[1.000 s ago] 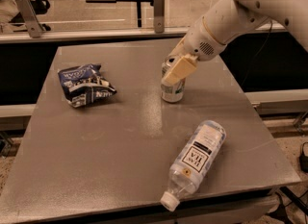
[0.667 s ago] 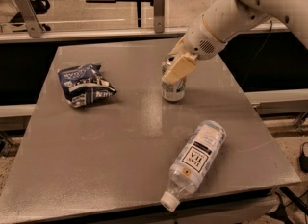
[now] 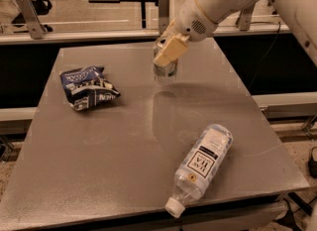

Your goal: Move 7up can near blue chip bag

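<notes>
The 7up can (image 3: pixel 165 69), silver with green markings, hangs upright just above the grey table (image 3: pixel 99 170) at its far middle, with its faint reflection under it. My gripper (image 3: pixel 167 54) comes down from the upper right and is shut on the can's top; one beige finger (image 3: pixel 171 50) covers the upper part of the can. The blue chip bag (image 3: pixel 88 87), dark navy and wrinkled with white lettering, lies on the left side of the table, about a bag's width to the left of the can.
A clear plastic bottle (image 3: pixel 201 168) with a white label and cap lies on its side near the table's front right edge. Beyond the far edge runs a metal rail (image 3: pixel 74 34), with desks and chairs behind it.
My gripper has lifted the can off the table and carried it left, towards the chip bag. The bag and the bottle have not moved.
</notes>
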